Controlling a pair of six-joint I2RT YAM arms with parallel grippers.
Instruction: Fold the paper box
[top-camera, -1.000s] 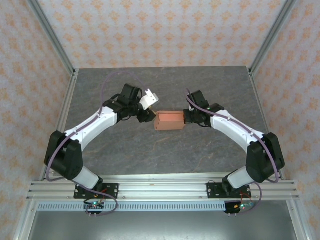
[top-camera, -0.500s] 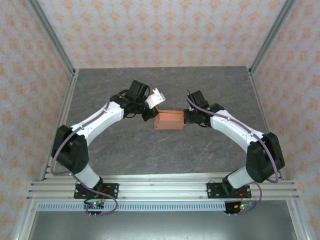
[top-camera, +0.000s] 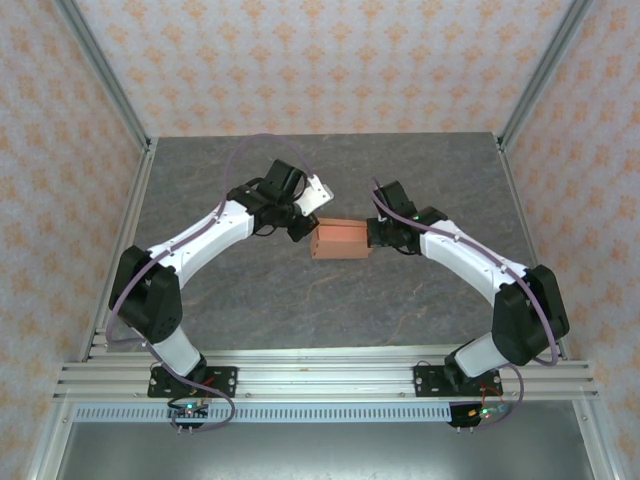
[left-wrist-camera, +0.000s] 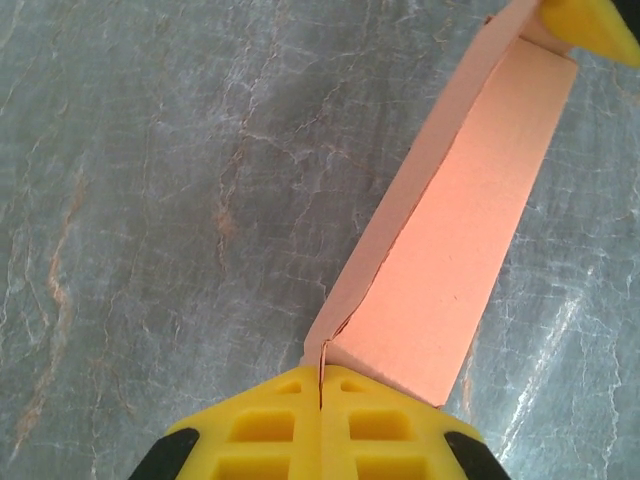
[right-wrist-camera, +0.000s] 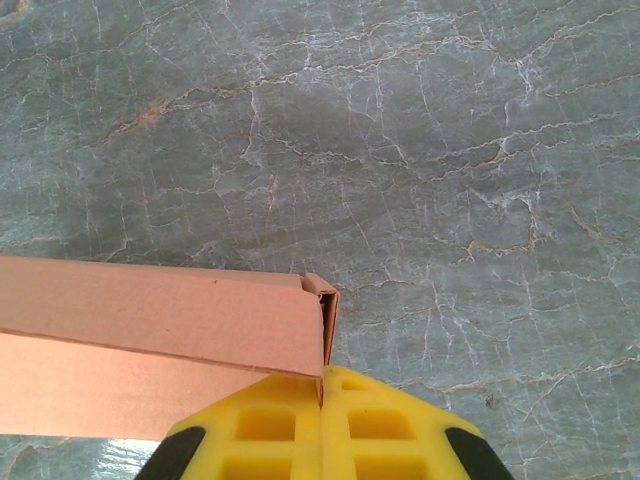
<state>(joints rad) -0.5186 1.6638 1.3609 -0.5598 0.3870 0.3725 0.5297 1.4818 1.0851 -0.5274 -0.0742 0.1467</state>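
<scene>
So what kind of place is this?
Probably a robot test booth: left arm and right arm bolted to a metal rail, grey marbled table, patterned panels walling it in.

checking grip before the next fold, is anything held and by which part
The paper box, pinched at both ends: left fingers shut on a card edge at its left end, right fingers on its right end corner.

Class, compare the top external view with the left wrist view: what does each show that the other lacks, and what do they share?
Top external: the left pincer and right pincer at opposite ends of the paper box, with patterned walls behind. Left wrist: yellow fingers closed on a corner of the box, its long side stretching away. Shared: the salmon box and the grey marbled table.
</scene>
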